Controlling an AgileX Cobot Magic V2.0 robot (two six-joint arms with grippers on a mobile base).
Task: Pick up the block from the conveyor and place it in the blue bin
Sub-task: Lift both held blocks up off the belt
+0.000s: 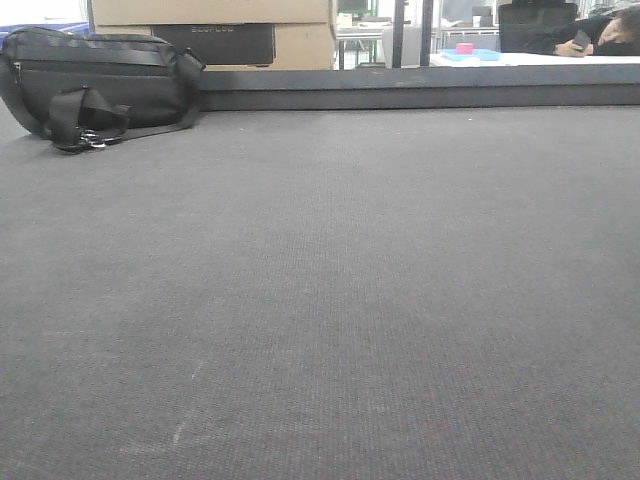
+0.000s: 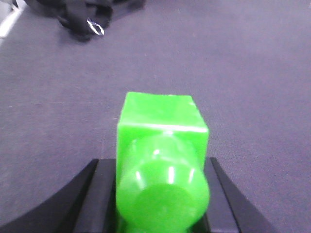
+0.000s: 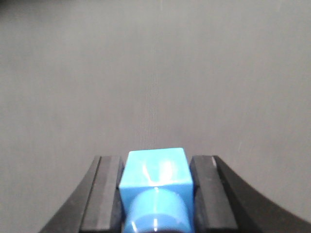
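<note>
In the left wrist view a bright green block (image 2: 158, 116) with a round stud facing the camera sits between black pads, and my left gripper (image 2: 154, 167) is shut on it above the dark grey conveyor (image 2: 243, 73). Over in the right wrist view my right gripper (image 3: 155, 160) is shut on a light blue block (image 3: 155, 170), its pads tight against both sides, over bare belt (image 3: 155, 73). The front view shows the wide conveyor (image 1: 320, 280) with its dark edge rail (image 1: 420, 92) and neither gripper. The blue bin is out of view.
A black strap bag (image 1: 95, 85) lies on the belt's far left corner, and its buckle (image 2: 95, 26) shows in the left wrist view. Cardboard boxes (image 1: 215, 30) stand behind the rail. Beyond it, a person (image 1: 600, 35) leans on a white table.
</note>
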